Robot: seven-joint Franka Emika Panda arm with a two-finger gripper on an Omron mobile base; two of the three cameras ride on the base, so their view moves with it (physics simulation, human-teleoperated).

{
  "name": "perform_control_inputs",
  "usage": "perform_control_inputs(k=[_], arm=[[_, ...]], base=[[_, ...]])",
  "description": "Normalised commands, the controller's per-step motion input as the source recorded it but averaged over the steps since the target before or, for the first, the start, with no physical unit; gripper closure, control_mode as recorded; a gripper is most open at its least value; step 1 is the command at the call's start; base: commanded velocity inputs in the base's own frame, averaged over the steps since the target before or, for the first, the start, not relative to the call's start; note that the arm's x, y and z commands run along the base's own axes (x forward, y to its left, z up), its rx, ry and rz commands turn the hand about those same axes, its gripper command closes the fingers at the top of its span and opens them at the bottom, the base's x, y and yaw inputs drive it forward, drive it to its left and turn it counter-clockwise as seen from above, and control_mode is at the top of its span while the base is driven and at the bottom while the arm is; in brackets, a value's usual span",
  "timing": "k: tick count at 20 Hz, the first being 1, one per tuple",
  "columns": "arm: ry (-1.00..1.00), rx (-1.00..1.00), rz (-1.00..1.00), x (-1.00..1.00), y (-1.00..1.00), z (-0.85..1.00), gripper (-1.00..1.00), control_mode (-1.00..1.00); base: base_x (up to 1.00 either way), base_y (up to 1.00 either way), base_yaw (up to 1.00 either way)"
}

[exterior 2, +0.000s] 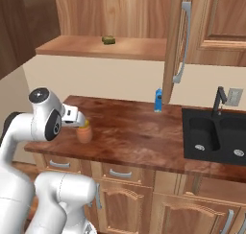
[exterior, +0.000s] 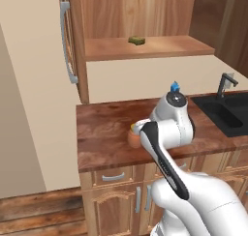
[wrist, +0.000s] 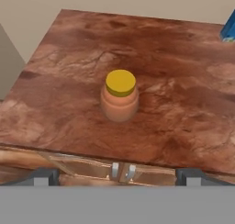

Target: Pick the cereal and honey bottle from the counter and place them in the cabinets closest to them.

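Cabinet shelf point(exterior 2: 96, 47): 1 olive-green lump point(exterior 2: 108, 40)
Honey bottle point(wrist: 120, 95): upright on worktop point(wrist: 183, 81) (yellow cap on)
Gripper point(wrist: 118, 175): released, holding nothing

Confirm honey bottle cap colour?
Yellow cap on the amber honey bottle; clearest in the hand view.

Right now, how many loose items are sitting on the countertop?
2. The honey bottle stands upright near the counter's front edge by the gripper; a small blue box stands farther back by the open cabinet door. The arm may hide others.
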Motion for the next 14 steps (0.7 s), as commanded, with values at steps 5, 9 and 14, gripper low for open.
perform_control_inputs(k=[5, 9, 14], arm=[[-0.01, 0.0, 0.0, 0.25, 0.0, -0.17, -1.0, -1.0], [-0.01, 0.0, 0.0, 0.25, 0.0, -0.16, -1.0, -1.0], [-0.01, 0.0, 0.0, 0.25, 0.0, -0.13, -1.0, -1.0]], base=[[0.0, 0.0, 0.0], [0.0, 0.0, 0.0], [0.0, 0.0, 0.0]])
